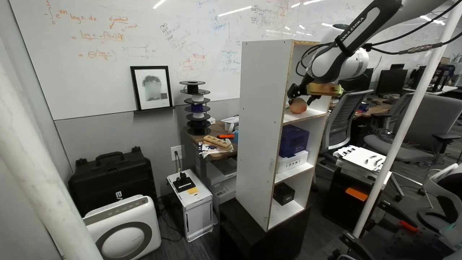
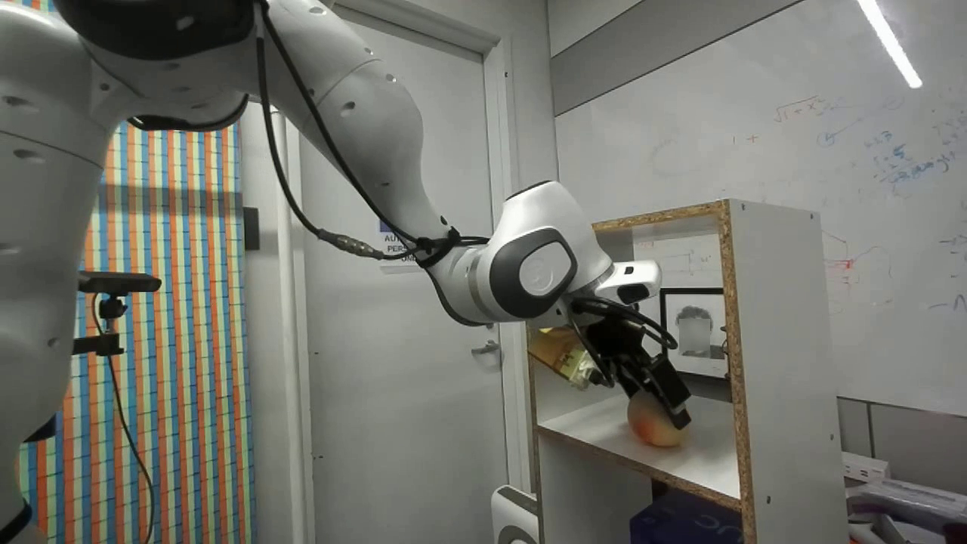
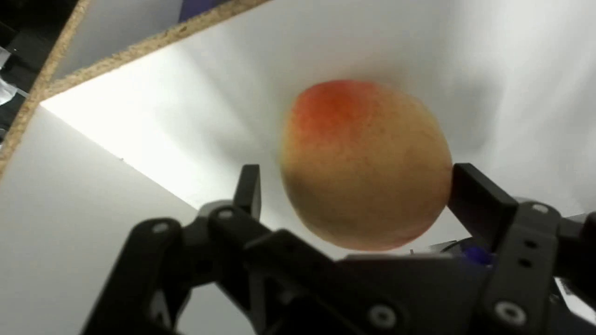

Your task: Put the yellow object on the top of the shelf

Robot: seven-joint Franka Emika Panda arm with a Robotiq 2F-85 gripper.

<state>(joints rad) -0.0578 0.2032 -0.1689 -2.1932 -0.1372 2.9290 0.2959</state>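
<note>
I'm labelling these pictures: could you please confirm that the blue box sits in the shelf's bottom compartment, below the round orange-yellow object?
Not quite: the blue box sits in the middle compartment of the shelf, as an exterior view shows, below the round orange-yellow object.

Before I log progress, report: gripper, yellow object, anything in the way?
Gripper open, straddling yellow object. Object in top compartment of shelf, apparently resting. Top panel overhead may limit lifting.
</note>
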